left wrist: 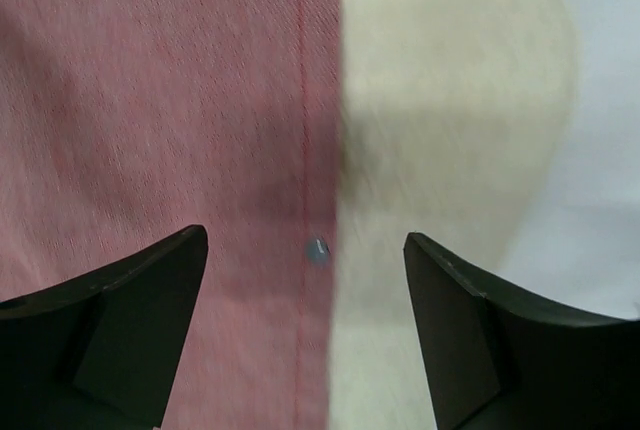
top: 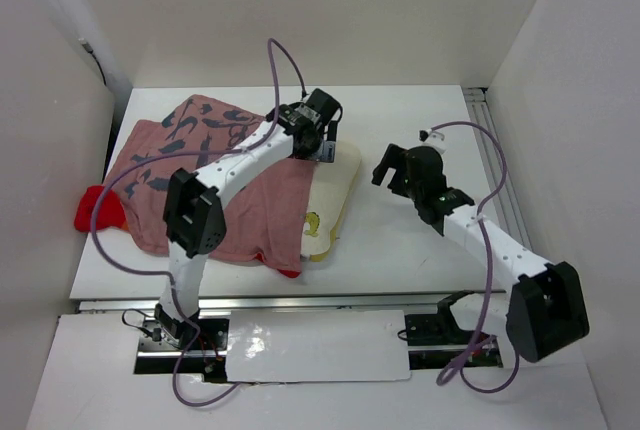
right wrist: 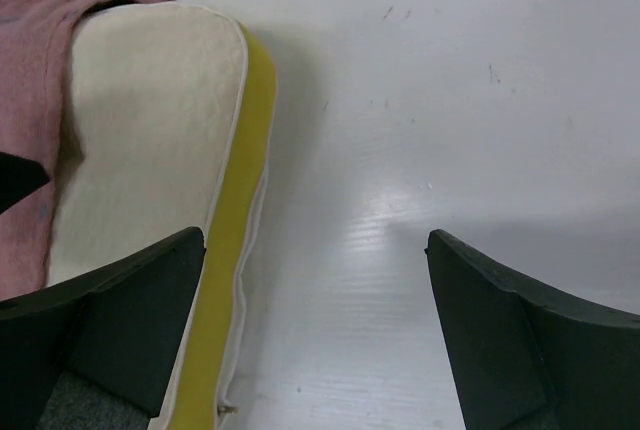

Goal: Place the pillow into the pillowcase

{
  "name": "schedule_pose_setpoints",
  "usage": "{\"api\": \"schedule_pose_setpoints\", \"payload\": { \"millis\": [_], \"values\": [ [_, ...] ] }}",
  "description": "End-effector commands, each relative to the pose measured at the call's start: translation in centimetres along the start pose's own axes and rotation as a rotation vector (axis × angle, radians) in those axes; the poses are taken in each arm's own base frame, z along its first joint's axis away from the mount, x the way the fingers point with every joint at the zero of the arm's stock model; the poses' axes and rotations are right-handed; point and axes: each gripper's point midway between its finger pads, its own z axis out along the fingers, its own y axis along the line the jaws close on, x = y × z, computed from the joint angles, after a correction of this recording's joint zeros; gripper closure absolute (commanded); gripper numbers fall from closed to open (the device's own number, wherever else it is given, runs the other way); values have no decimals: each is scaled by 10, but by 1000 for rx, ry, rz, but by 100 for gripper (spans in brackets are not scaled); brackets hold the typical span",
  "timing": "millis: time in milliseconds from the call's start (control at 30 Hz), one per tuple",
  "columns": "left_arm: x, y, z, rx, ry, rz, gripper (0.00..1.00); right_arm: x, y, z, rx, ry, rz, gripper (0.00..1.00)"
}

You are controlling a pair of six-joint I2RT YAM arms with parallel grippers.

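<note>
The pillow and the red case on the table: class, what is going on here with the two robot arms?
Two robot arms are working a pillow into a pillowcase. The pillowcase covers most of the pillow; the cream right end with its yellow edge sticks out onto the table. The left gripper hangs open over the case's hem, the right gripper open beside the pillow's bare end. Neither holds anything.

The faded pinkish-red fabric pillowcase lies over the left half of the white worktop, reaching toward its far left corner. The cream-white rectangular padded pillow lies near the worktop's middle, its left part under the pillowcase's right hem, its right part out on bare worktop. The left pincer hangs above that hem; the right pincer is right of the pillow, apart from it.
</note>
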Motion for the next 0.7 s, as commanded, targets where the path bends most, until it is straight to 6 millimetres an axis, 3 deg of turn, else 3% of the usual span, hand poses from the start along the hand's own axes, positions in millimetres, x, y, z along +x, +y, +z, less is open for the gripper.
{"api": "schedule_pose_setpoints", "payload": {
  "millis": [0, 33, 100, 133, 200, 267, 400, 433, 500, 533, 600, 633, 667],
  "values": [
    [-23, 16, 12, -91, -28, 77, 9, -25, 34, 14, -200, -17, 5, 1],
    [-19, 24, 28, -139, -7, 84, 11, -32, 36, 19, -223, -25, 4, 1],
    [-23, 32, 32, -194, -21, 100, 14, -23, 47, 30, -287, 17, -29, 1],
    [-24, 37, 33, -201, -21, 92, 14, -32, 56, 33, -316, -4, -43, 1],
    [-24, 45, 44, -211, -6, 78, 24, -23, 55, 50, -306, 35, -74, 1],
    [-30, 46, 52, -202, -22, 57, 29, -26, 69, 58, -345, 45, -91, 1],
    [-33, 50, 68, -184, -20, 78, 41, -12, 73, 88, -356, 112, -64, 1],
    [-35, 49, 68, -180, -28, 85, 60, 1, 74, 97, -371, 152, -31, 1],
    [-37, 45, 71, -163, -32, 94, 85, -8, 73, 110, -388, 141, 14, 1],
    [-42, 44, 69, -159, -45, 90, 100, 2, 80, 117, -432, 178, 43, 1],
    [-47, 38, 68, -129, -58, 93, 100, -1, 89, 126, -484, 195, 53, 1],
    [-51, 35, 68, -114, -71, 110, 100, 13, 91, 135, -512, 246, 45, 1],
    [-53, 33, 69, -100, -80, 116, 100, 14, 108, 135, -562, 264, 17, 1]
  ]
}}
